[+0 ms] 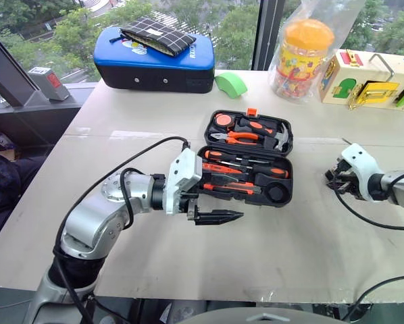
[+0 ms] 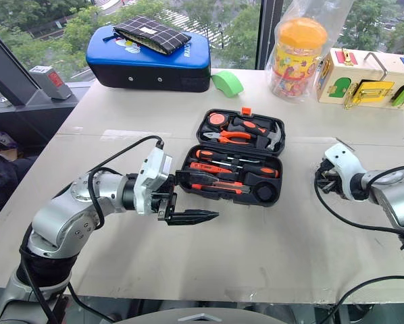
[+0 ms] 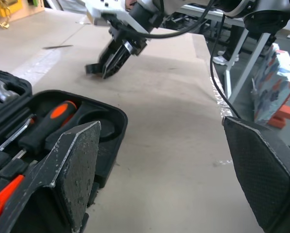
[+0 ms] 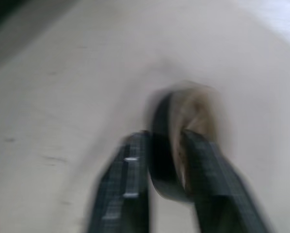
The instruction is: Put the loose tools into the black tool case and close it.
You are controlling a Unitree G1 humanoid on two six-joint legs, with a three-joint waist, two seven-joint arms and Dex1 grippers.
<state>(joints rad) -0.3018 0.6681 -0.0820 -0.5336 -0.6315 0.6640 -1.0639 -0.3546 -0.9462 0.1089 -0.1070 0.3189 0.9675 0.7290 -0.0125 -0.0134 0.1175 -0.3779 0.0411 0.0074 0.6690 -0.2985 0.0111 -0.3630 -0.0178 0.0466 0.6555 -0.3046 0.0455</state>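
The black tool case (image 1: 248, 159) lies open near the middle of the tabletop (image 1: 269, 250), its lid half toward the far edge and its tray half toward the near edge. The lid half holds orange-handled pliers (image 1: 234, 137) and a hammer (image 1: 273, 137). In the tray half lie the long screwdrivers (image 1: 239, 170) with orange-and-black handles, with more orange tools beneath them that run together at this range, and a round recess (image 1: 278, 194) at the tray's right end.

The left pincer (image 1: 219, 217) hangs just off the tray's near-left corner, pointing to the right along the case's near edge, fingers spread and holding nothing. Its wrist view shows what the head views cannot: the two wide-set finger pads (image 3: 74, 170), the tray's rounded corner close by one pad, and a black-and-orange handle (image 3: 50, 124) seated in its slot.

The right pincer (image 2: 325, 181) is near the right edge of the tabletop, well apart from the case, tipped down toward the surface. From the head views its fingers are hard to read. The right wrist view, though blurred, shows them pressed on the small dark tape ring (image 4: 181, 141), which stands on edge between them just above the bare tabletop.

At the far edge sit a blue-topped case (image 1: 155, 59), a green object (image 1: 230, 84), a jar with an orange lid (image 1: 303, 57) and a wooden latch box (image 1: 371, 79).
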